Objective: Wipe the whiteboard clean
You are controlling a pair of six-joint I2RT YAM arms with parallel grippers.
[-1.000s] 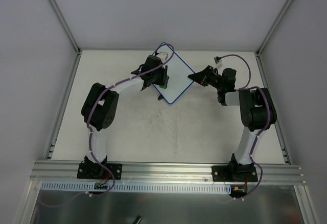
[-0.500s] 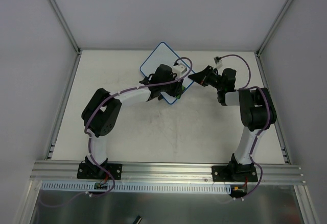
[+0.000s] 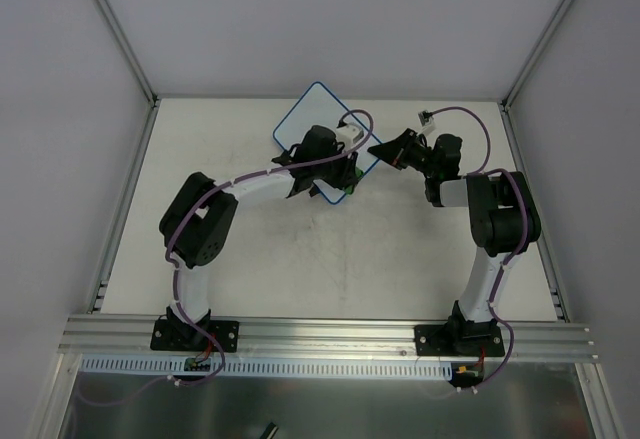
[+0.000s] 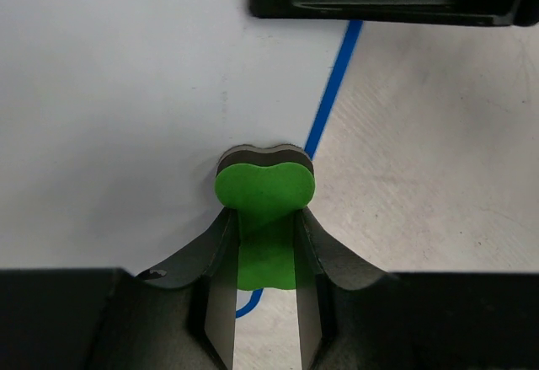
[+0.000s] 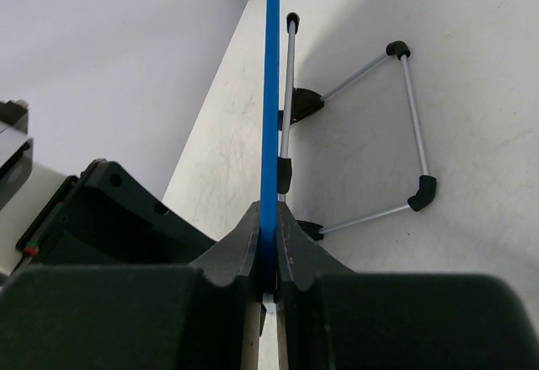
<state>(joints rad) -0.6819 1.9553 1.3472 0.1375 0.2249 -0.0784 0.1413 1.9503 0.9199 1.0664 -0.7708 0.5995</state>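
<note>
Wiping step: left gripper (image 4: 264, 228) pinches the eraser (image 4: 265, 185) at the whiteboard (image 4: 118, 92) edge, right gripper (image 5: 268, 222) clamps that edge; next, sweep inward.

White panels around a scuffed, pale tabletop

The tabletop (image 3: 330, 259) was off-white and matt, marked with faint grey scuffs and smudges. Plain grey-white panels closed it in on three sides: a back wall (image 3: 330, 19), a left wall (image 3: 55, 129) and a right wall (image 3: 605, 149). They met at the far corners behind a left aluminium post (image 3: 115, 29) and a right aluminium post (image 3: 549, 29), both slanting in the overhead view. A thin metal strip (image 3: 128, 204) ran along the table's left side. An aluminium rail (image 3: 330, 334) crossed the near edge, with a slotted white strip (image 3: 330, 366) just below it and a brushed metal sheet (image 3: 350, 409) nearer still. The light was soft and even — shadows were faint.
</note>
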